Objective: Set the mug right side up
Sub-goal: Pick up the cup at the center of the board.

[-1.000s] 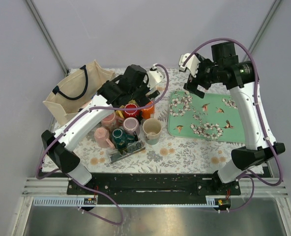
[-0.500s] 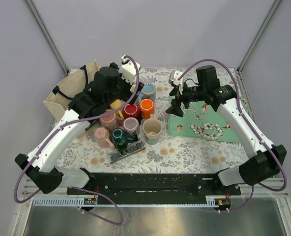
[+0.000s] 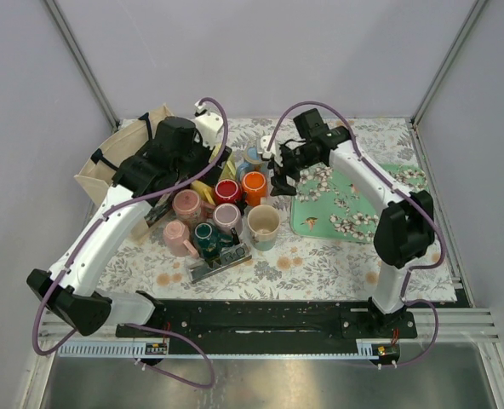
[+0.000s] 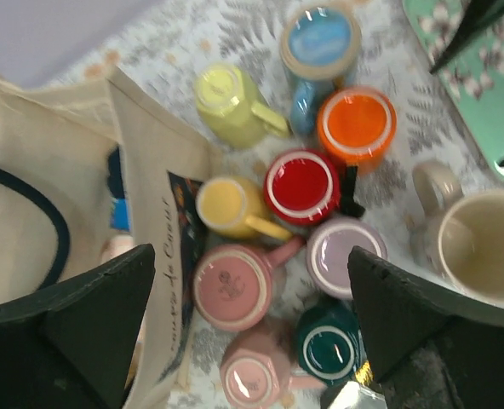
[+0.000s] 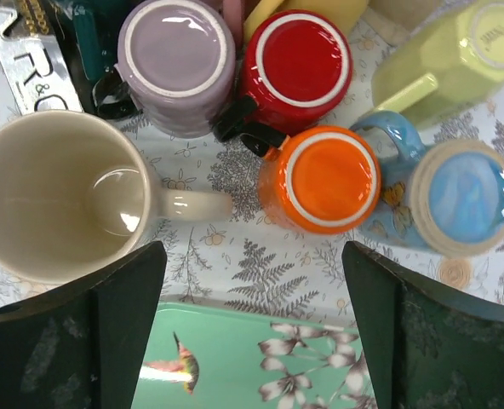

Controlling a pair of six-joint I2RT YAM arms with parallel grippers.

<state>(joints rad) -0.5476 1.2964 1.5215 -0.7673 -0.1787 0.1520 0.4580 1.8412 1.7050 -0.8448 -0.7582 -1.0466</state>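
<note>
Bright, even light from overhead, so just soft shadows on the counter [image 3: 320,264]. Small glare spots inside the cream mug [image 5: 60,196]. Left wrist view's slightly blurry, its dark fingers [image 4: 82,315] out of focus.

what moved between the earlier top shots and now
The right gripper swung left from above the tray and now hovers by the orange mug. The left gripper pulled back left from over the mugs toward the bag. Both are open, and nothing was grasped or released. The mugs, tray and bag stayed put.
</note>
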